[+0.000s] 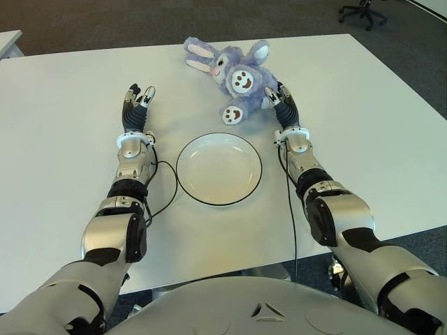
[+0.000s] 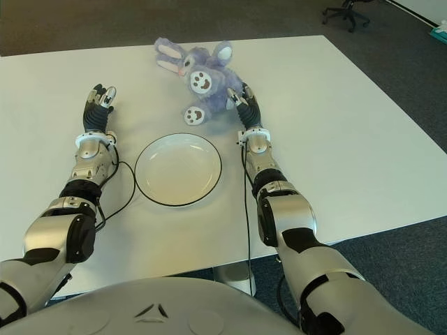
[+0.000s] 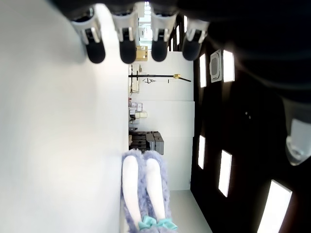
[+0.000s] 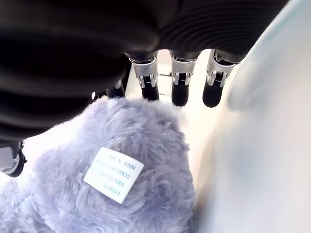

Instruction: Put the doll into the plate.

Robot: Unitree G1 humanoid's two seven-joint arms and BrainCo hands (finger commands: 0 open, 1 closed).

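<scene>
A purple plush rabbit doll (image 1: 234, 75) lies on the white table (image 1: 63, 160), beyond the plate, its white paw soles facing up. The white plate (image 1: 218, 168) with a dark rim sits between my two forearms and holds nothing. My right hand (image 1: 274, 95) lies against the doll's right side, fingers (image 4: 178, 90) stretched straight out and open; the fur and a white label (image 4: 112, 174) fill its wrist view. My left hand (image 1: 137, 99) is out flat to the left of the plate, fingers (image 3: 127, 44) straight, holding nothing. The doll's ears (image 3: 145, 187) show in its wrist view.
Black cables (image 1: 165, 183) run along both forearms beside the plate. The table's far edge (image 1: 209, 38) lies just behind the doll, with dark carpet and an office chair (image 1: 363, 10) beyond. The near table edge is close to my body.
</scene>
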